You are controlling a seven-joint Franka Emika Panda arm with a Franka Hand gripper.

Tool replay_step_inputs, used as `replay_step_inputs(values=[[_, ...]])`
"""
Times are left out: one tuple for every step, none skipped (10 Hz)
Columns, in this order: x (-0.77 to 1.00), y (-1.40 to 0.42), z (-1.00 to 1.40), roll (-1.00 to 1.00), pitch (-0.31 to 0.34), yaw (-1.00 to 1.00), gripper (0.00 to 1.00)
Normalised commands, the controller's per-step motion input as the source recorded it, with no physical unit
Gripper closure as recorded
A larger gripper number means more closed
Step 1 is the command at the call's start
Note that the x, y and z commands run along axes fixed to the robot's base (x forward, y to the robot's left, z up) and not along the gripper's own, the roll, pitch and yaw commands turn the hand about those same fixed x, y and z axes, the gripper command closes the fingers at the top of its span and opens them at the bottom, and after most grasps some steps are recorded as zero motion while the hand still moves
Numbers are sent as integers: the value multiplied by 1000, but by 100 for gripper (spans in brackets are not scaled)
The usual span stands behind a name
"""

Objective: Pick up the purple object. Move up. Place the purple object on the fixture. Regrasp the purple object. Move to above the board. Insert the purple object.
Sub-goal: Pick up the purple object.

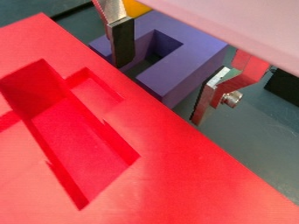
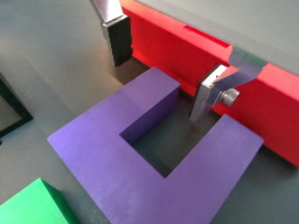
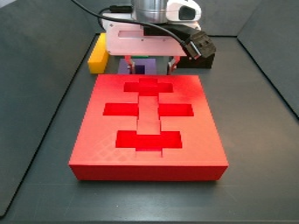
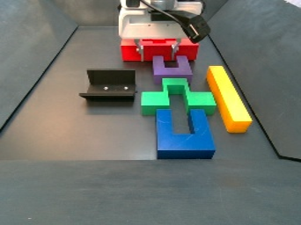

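We see the hand (image 2: pixel 163 74) open, low over the purple object (image 2: pixel 163 153), its fingers (image 2: pixel 208 94) straddling one prong beside the board (image 3: pixel 149 127).

No readable text, labels or numbers anywhere.

Purple object (image 2: pixel 158 153) flat on floor beside red board (image 3: pixel 149 127), black fixture (image 4: pixel 109 86) apart
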Motion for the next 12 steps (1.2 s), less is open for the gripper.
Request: replay_step_inputs(values=[[63,69,-229,126,0,0,0],[14,3,-209,111,0,0,0],[0,0,-54,60,0,0,0],[0,0,0,0,0,0,0],[0,0,0,0,0,0,100],[0,0,0,0,0,0,100],[0,0,0,0,0,0,100],[0,0,0,0,0,0,100],[0,0,0,0,0,0,100],[0,0,0,0,0,0,100],[0,0,0,0,0,0,100],[0,0,0,0,0,0,100]])
